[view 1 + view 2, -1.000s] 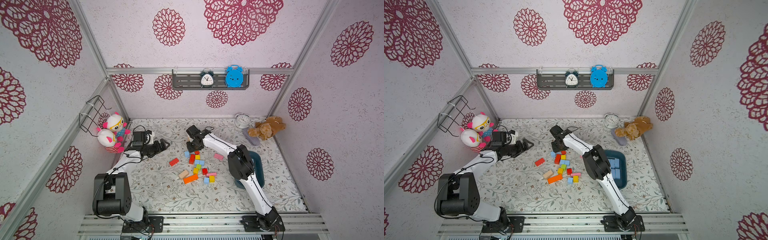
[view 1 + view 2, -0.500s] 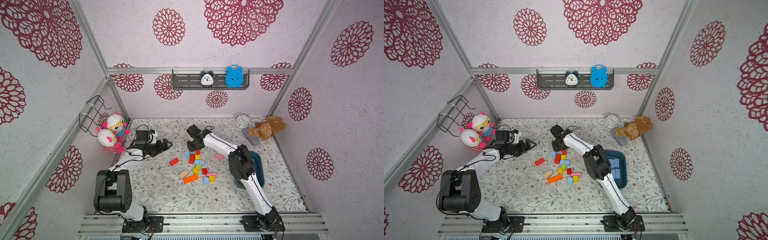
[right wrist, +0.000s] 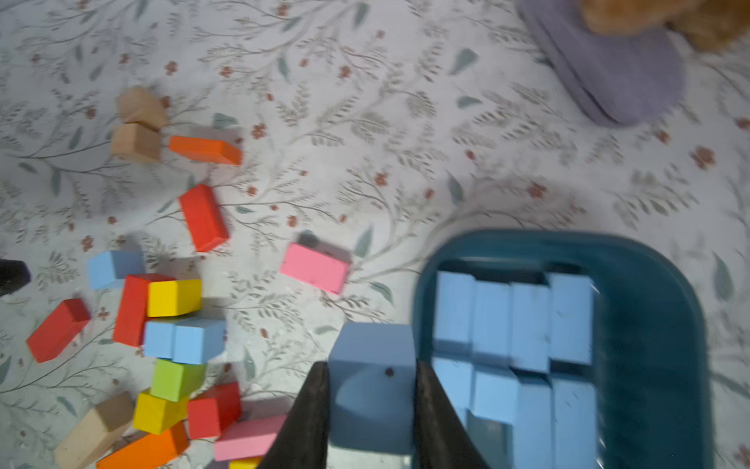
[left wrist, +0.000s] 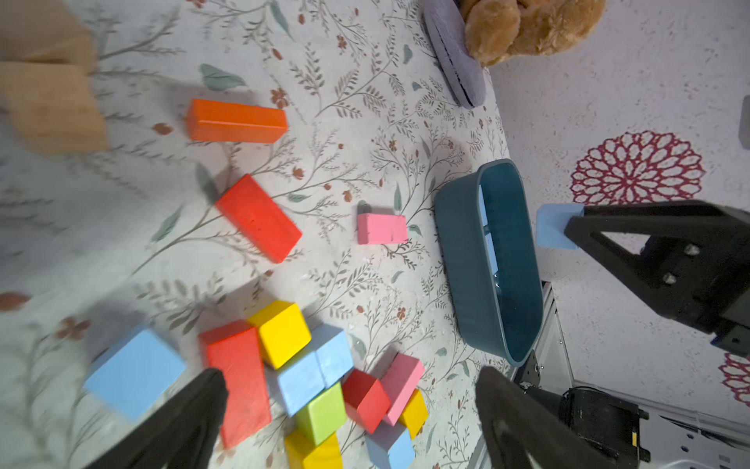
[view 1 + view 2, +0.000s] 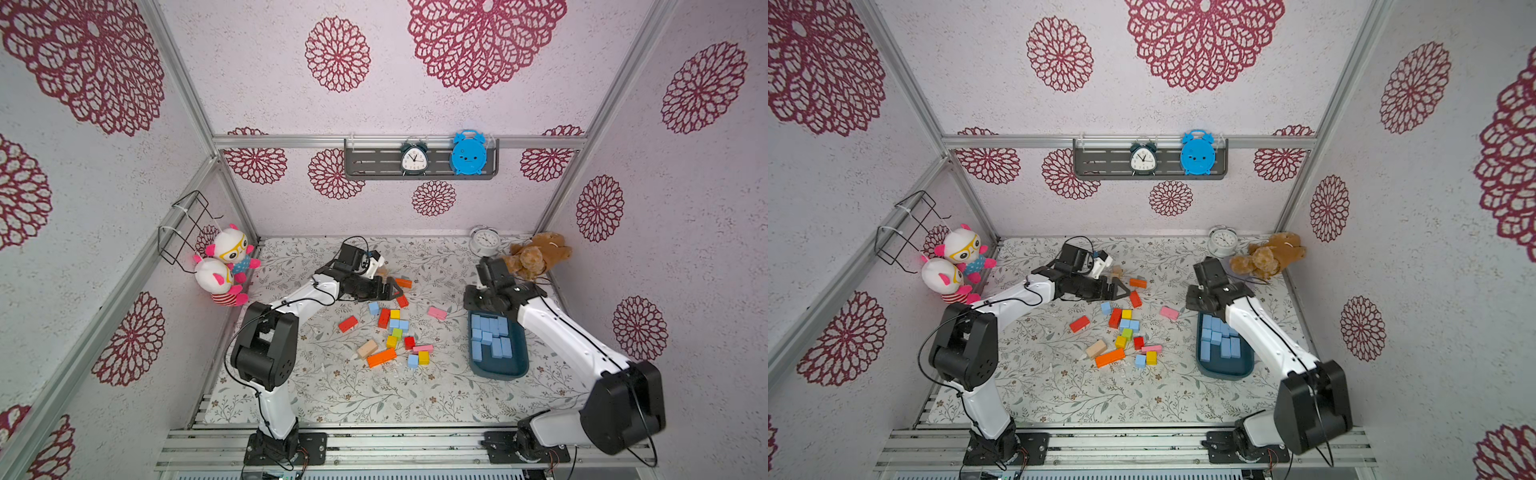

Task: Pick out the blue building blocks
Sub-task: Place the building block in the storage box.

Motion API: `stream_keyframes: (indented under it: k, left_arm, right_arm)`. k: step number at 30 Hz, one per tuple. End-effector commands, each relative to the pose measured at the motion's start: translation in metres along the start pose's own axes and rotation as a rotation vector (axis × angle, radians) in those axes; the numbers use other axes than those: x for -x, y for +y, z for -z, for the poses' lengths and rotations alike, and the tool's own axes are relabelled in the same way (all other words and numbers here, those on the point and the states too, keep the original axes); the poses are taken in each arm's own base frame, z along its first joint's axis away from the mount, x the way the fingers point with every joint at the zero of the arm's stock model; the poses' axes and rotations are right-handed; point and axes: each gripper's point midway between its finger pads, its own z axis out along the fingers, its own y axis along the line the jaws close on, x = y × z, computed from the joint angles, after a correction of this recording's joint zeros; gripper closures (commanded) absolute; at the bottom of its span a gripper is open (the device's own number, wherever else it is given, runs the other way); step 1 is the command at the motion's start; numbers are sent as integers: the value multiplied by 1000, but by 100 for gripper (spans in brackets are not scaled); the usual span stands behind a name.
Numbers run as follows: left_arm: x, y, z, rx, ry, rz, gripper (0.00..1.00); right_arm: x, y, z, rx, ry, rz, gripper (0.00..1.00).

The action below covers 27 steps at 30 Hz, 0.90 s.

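Note:
Several blue building blocks (image 5: 492,336) lie packed in the dark teal tub (image 5: 498,376) at the right. Loose blue blocks stay in the mixed pile at mid-table: a single one (image 5: 373,308), a pair (image 5: 399,324) and one at the near side (image 5: 412,360). My right gripper (image 3: 371,365) is shut on a blue block (image 3: 371,390) and hovers by the tub's far left corner (image 3: 430,260). My left gripper (image 4: 351,377) stands open above the far side of the pile, over the pair of blue blocks (image 4: 312,373). It holds nothing.
Red (image 5: 348,323), orange (image 5: 381,357), yellow, pink (image 5: 437,312), green and tan (image 5: 367,348) blocks are mixed with the blue ones. A teddy bear (image 5: 536,255) and a round clock (image 5: 484,240) sit at the back right. Two plush toys (image 5: 226,266) lean on the left wall.
My right gripper has left the far edge of the pile and swung right to the tub, carrying a blue block. My left gripper has moved right from the left side to the pile.

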Motion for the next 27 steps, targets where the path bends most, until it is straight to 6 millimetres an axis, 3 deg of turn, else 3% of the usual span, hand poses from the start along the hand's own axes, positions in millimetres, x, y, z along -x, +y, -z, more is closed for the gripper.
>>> stream_keyframes:
  k: [1,2,6,11,20,27]
  left_arm:
    - [-5,-21,-18,-16,71,-69,0]
    - [-11,-19,-32,-17,106,-66,0]
    - [-16,-31,-49,-36,140,-84,0]
    - [-21,-36,-53,-47,152,-85,1]
    - [-20,-36,-51,-36,147,-101,0]
    - [-21,-36,-52,-33,150,-101,1]
  right_arm:
    - [-37,-41,11,-87,67,-76,78]
    - [-45,-52,15,-102,72,-98,78]
    - [-64,-75,25,-117,73,-169,77]
    - [-80,-72,19,-89,131,-205,75]
    - [-86,-64,-3,-56,175,-208,71]
    - [-93,-73,-9,-110,199,-199,71]
